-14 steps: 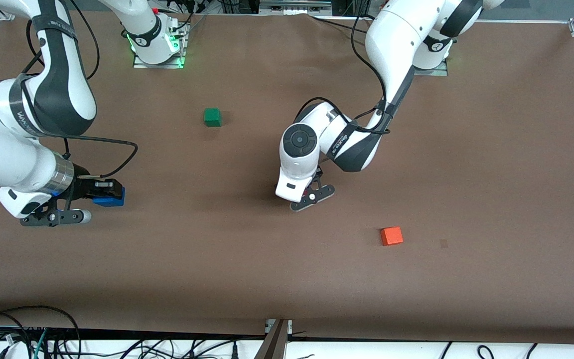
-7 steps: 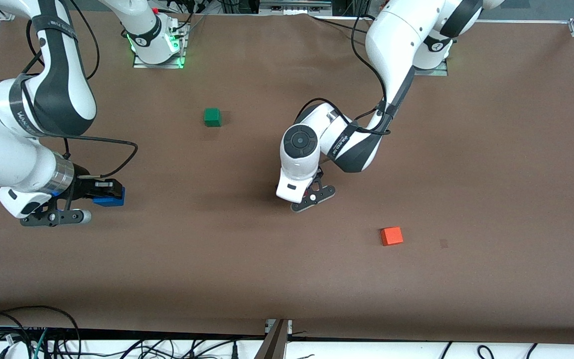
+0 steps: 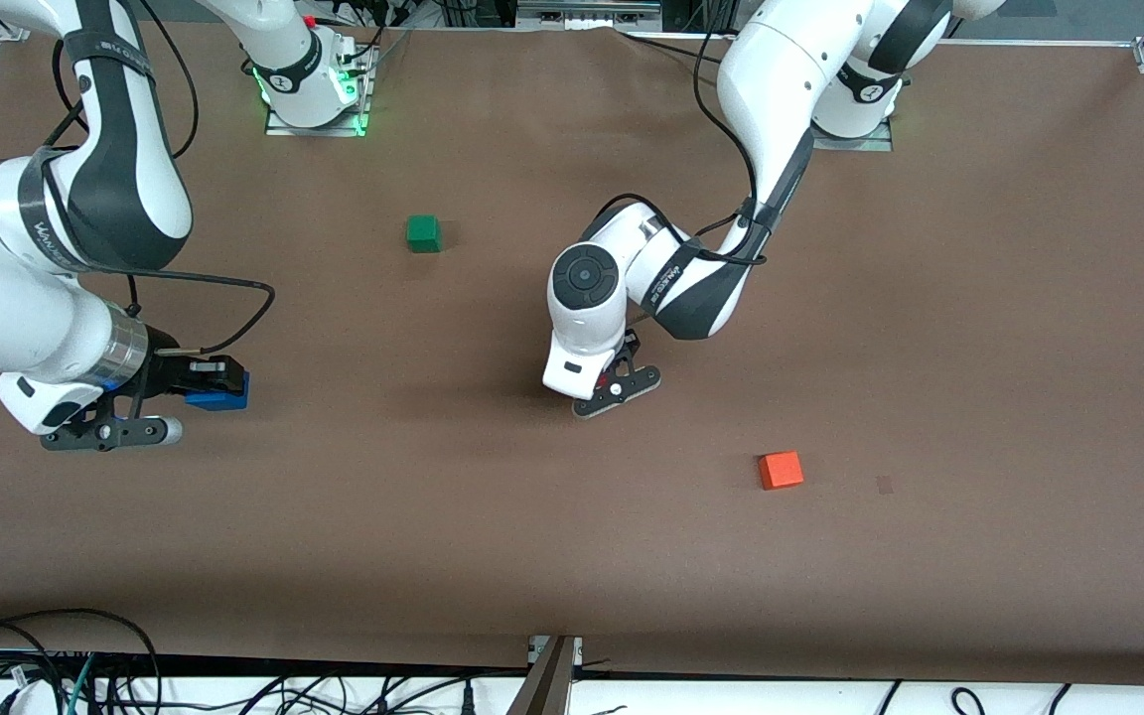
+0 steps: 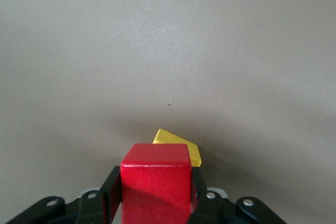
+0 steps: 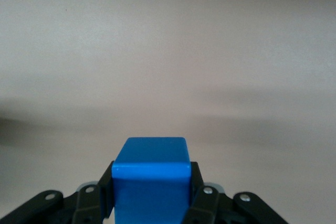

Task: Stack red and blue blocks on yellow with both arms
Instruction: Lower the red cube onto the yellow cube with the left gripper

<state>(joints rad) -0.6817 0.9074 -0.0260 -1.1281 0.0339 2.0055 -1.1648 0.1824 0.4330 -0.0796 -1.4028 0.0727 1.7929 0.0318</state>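
My left gripper (image 3: pixel 617 385) hangs low over the middle of the table. In the left wrist view it (image 4: pixel 156 195) is shut on the red block (image 4: pixel 156 182), with a black finger against each side. Just under that cube a corner of the yellow block (image 4: pixel 182 146) pokes out, turned at an angle; I cannot tell if the two touch. In the front view the yellow block is hidden by the hand. At the right arm's end of the table my right gripper (image 3: pixel 217 385) is shut on the blue block (image 3: pixel 221 399), clear of the table. The right wrist view shows the same grip (image 5: pixel 151 195) on the blue block (image 5: pixel 151 179).
A green cube (image 3: pixel 423 233) sits nearer the bases, between the two arms. An orange-red cube (image 3: pixel 781 469) lies nearer the front camera, toward the left arm's end. Cables run along the table's front edge (image 3: pixel 572 650).
The left arm's hand and elbow have shifted a little toward the bases and the right arm's end. The right arm with the blue block has stayed still.
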